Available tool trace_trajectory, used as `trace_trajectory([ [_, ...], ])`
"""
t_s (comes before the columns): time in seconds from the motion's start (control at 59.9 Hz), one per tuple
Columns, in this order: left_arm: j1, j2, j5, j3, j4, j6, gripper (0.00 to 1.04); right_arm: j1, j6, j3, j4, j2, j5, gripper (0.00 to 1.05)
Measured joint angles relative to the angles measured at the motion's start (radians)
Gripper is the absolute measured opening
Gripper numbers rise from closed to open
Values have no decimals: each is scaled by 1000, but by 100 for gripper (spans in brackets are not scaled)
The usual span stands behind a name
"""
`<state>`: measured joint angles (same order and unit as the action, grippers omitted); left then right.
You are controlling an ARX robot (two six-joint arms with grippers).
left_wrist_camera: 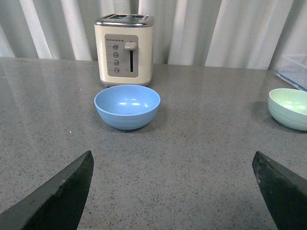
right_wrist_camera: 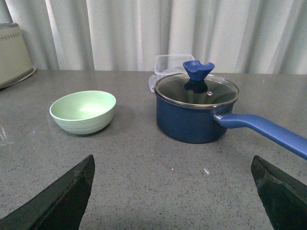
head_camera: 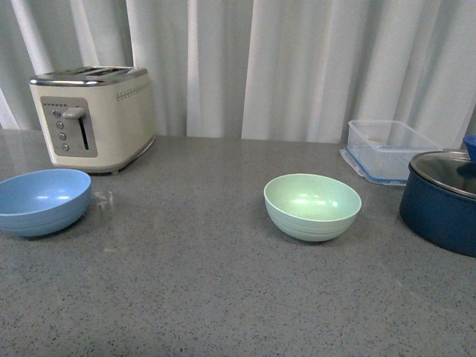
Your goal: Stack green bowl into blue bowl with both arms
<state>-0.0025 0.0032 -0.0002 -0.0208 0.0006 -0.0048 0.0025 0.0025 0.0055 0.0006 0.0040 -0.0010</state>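
The green bowl (head_camera: 312,206) stands upright and empty on the grey counter, right of the middle; it also shows in the left wrist view (left_wrist_camera: 289,108) and the right wrist view (right_wrist_camera: 83,111). The blue bowl (head_camera: 41,201) stands upright and empty at the far left, in front of the toaster; it shows in the left wrist view (left_wrist_camera: 127,106). My left gripper (left_wrist_camera: 172,191) is open and empty, well back from the blue bowl. My right gripper (right_wrist_camera: 172,194) is open and empty, back from the green bowl and the pot. Neither arm shows in the front view.
A cream toaster (head_camera: 93,117) stands at the back left. A dark navy pot (head_camera: 442,201) with glass lid and long blue handle (right_wrist_camera: 266,130) sits at the right. A clear plastic container (head_camera: 388,149) stands behind it. White curtains hang at the back.
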Motion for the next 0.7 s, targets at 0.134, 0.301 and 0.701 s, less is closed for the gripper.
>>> trace_trajectory([
  [0.134, 0, 0, 1, 0, 0, 0, 98, 0, 0, 0, 0, 0, 2, 95],
  [0.301, 0, 0, -3, 0, 0, 0, 98, -1, 0, 0, 0, 0, -2, 95],
  [0.701, 80, 349, -177, -310, -391, -126, 98, -1, 0, 0, 0, 0, 0, 95],
])
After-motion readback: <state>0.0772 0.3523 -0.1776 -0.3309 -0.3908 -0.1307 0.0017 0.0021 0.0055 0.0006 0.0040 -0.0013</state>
